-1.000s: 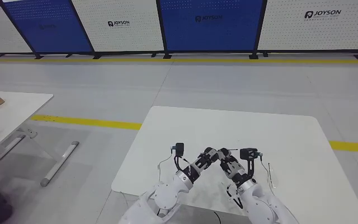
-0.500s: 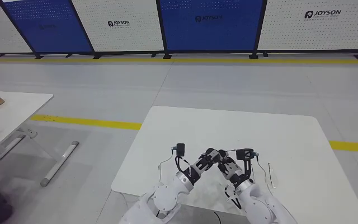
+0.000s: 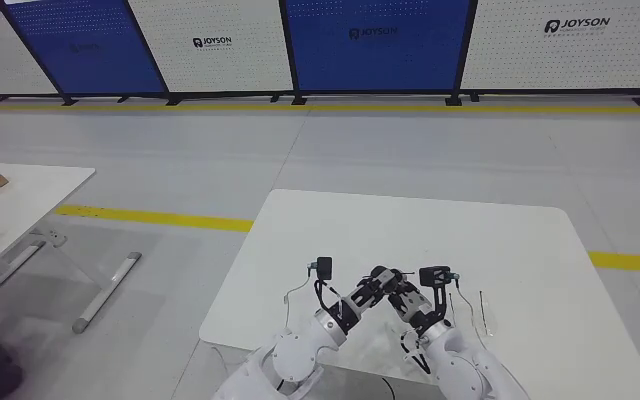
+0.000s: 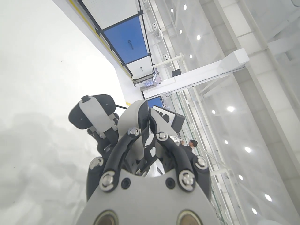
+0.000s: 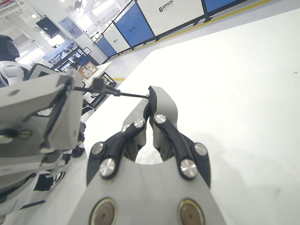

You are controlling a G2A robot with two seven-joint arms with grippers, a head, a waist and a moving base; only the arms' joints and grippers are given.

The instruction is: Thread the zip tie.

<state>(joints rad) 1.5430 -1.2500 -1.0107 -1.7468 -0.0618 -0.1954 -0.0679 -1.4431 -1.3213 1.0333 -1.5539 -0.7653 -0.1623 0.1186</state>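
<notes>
Lately, over the near edge of the desk (image 3: 520, 250), the two arms have closed in a little. The left claw (image 4: 148, 114) and right claw (image 5: 150, 100) each pinch the black zip tie (image 5: 131, 95), stretched in the air between them; likely the tail is being fed through.

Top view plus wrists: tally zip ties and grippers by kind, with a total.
black zip tie: 1, pinched at both ends by the grippers
thin dark strips lying on the table, possibly more ties: 2
grippers: 2, left gripper and right gripper, both shut
Total: 5
</notes>
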